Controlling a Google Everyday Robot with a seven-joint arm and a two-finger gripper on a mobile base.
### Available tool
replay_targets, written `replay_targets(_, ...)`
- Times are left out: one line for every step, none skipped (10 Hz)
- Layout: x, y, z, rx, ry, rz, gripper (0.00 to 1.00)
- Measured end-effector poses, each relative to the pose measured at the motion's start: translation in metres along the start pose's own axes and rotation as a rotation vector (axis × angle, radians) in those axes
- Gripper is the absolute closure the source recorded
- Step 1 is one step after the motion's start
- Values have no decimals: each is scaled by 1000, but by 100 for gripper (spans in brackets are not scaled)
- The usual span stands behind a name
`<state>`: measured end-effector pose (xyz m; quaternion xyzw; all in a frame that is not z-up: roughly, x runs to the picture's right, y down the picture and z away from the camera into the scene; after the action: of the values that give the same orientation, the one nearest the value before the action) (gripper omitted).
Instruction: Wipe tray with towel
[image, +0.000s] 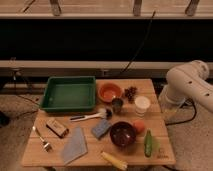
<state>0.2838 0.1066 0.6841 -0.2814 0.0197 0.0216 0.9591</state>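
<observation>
Camera view looks down on a wooden table (95, 152) crowded with kitchen items. The tray (68, 94) sits at the back left corner with nothing in it. The towel (74, 146) lies flat near the front left edge, well apart from the tray, with a blue-grey sponge (101, 128) just to its right and a fork (42, 140) to its left. A white-handled brush (90, 116) lies between tray and towel. The white arm (190, 85) curls beside the table's right edge, and the gripper (169, 111) hangs well above the table there, near a white cup (142, 105), jaws apart and holding nothing.
</observation>
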Motion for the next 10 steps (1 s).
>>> replay_targets(0, 0, 0, 0, 0, 0, 35)
replay_targets(0, 0, 0, 0, 0, 0, 35)
replay_targets(0, 0, 0, 0, 0, 0, 35)
replay_targets(0, 0, 0, 0, 0, 0, 35)
replay_targets(0, 0, 0, 0, 0, 0, 35)
replay_targets(0, 0, 0, 1, -1, -5, 35)
replay_targets(-3, 2, 0, 3, -17, -33, 35)
replay_targets(-12, 6, 0, 1, -37, -64, 35)
replay_targets(-23, 7, 0, 1, -51, -91, 35)
replay_targets(-46, 10, -1, 2, -72, -134, 35)
